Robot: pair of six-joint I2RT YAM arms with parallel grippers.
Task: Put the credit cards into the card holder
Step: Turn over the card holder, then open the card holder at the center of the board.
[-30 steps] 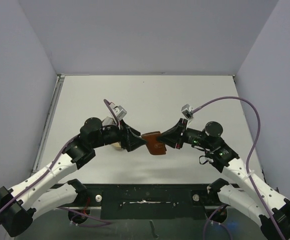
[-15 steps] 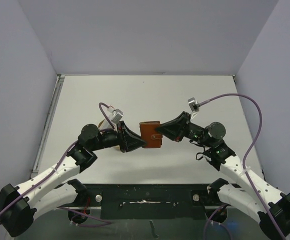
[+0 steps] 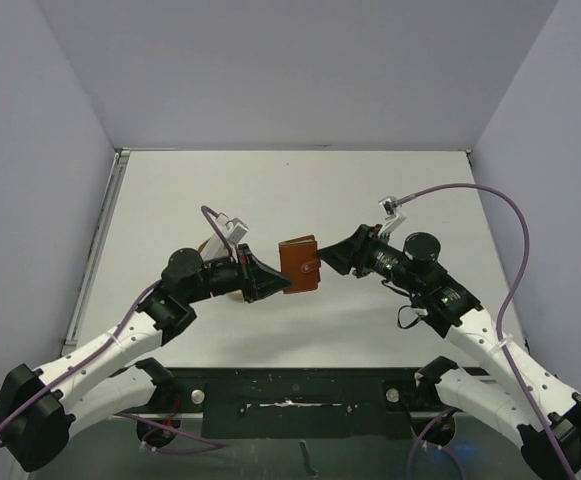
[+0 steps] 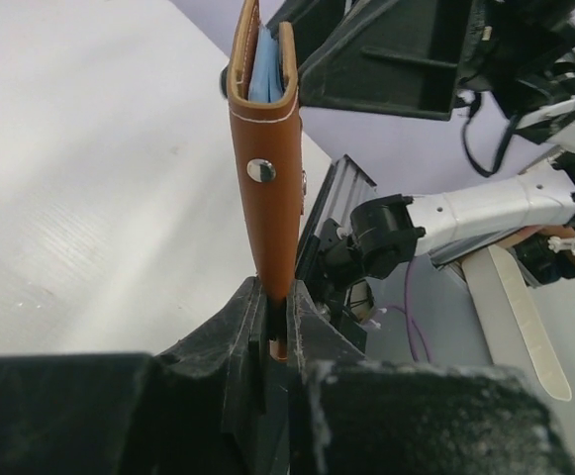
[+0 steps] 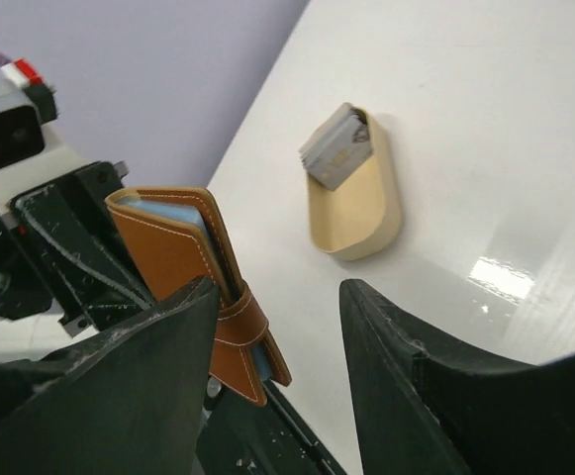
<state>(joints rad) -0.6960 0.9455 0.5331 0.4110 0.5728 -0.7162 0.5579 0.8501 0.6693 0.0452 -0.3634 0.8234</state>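
The card holder [image 3: 300, 265], a brown leather wallet with a metal stud, hangs in the air between the two arms. My left gripper [image 3: 286, 285] is shut on its lower edge [image 4: 275, 309], and the wallet [image 4: 267, 168] stands upright from the jaws. A pale blue credit card [image 4: 263, 69] sits between its leaves. My right gripper [image 3: 328, 258] is open; the wallet [image 5: 173, 262] lies against its left finger [image 5: 139, 376], with its snap tab [image 5: 242, 332] fastened around its edge. Nothing sits between the right fingers.
A tan oblong tray [image 5: 361, 223] rests on the white table below, with a small grey stack of cards [image 5: 335, 148] leaning in its far end. In the top view the left arm [image 3: 195, 275] covers most of the tray.
The left gripper has closed on the wallet's edge. The right gripper has opened, let go of the wallet and drawn back a little. The wallet has turned more upright.
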